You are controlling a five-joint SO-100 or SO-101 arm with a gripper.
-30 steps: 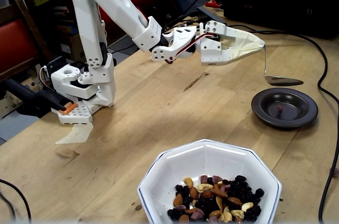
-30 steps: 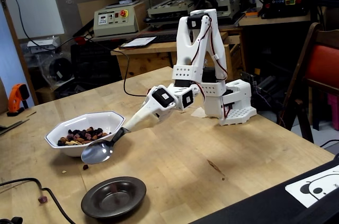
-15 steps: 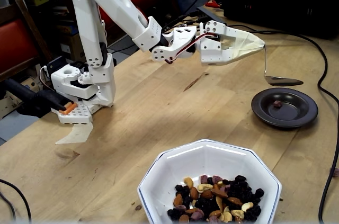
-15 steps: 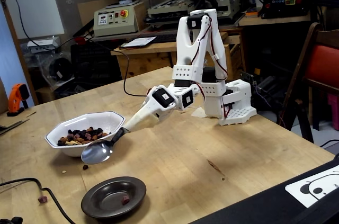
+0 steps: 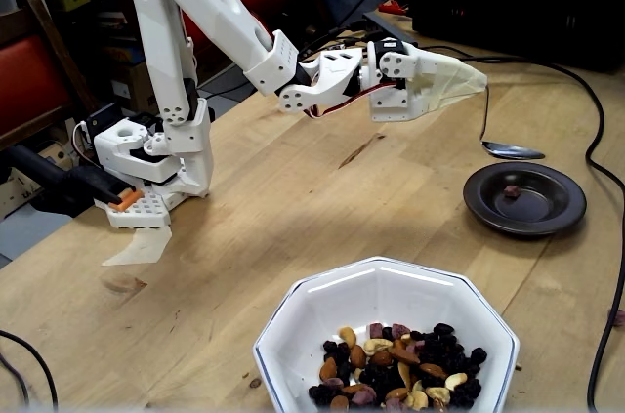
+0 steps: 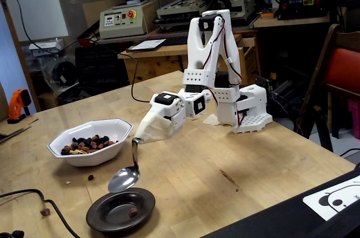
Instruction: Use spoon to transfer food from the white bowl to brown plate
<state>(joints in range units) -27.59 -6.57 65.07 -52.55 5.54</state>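
**Arm and tool.** White five-joint arm, base near the far edge of the wooden table (image 6: 225, 165). Gripper (image 5: 477, 81) reaches out over the table; its jaws are clenched on the slim handle of the shiny silver metal spoon (image 5: 510, 150). The spoon hangs handle-up, its oval bowl just above the far rim of the plate in a fixed view (image 6: 125, 179), clear of it. The spoon's bowl looks empty.

**Source vessel.** Large glossy white octagonal ceramic bowl (image 5: 322, 310), thin dark rim line, at the front edge of the table in a fixed view. It holds the food (image 5: 400, 366): a trail mix of tan cashews, brown almonds, dark raisins and purplish-red cubes, heaped on one side and plentiful.

**Target vessel.** Small round dark brown glossy plate (image 5: 562, 200), wide rim, sunken centre, well apart from the bowl. One small purplish piece (image 5: 510, 191) lies in its centre; nothing else is on it.

**Strays.** A few crumbs lie on the wood beside the bowl (image 6: 90, 177).

**Progress.** Judged early: one morsel delivered, nearly all the mix still in the bowl. Further scoops remain.
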